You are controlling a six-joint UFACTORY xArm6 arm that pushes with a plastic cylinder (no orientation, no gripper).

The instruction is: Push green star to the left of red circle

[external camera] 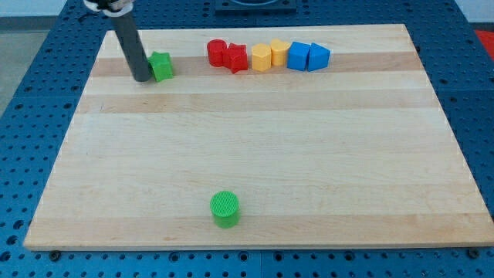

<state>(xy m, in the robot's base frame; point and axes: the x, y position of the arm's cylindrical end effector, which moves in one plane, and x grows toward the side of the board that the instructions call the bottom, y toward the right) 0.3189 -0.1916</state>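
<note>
Green star: seen near the surface's top-left, well left of the red circle.
My tip: pressed against the green star's left side.
Hand: none is fitted; only a rod.
Row right of green star: red circle, red star, two yellow blocks, two blue blocks.
Green cylinder: far below green star.

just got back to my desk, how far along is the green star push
Done: the green star already sits left of the red circle in the top row, though a clear gap separates them. In hand: my tip is right against the star's left side, placed to push it toward the view's right. Left: possibly closing that gap. The green cylinder near the bottom edge isn't involved.
</note>
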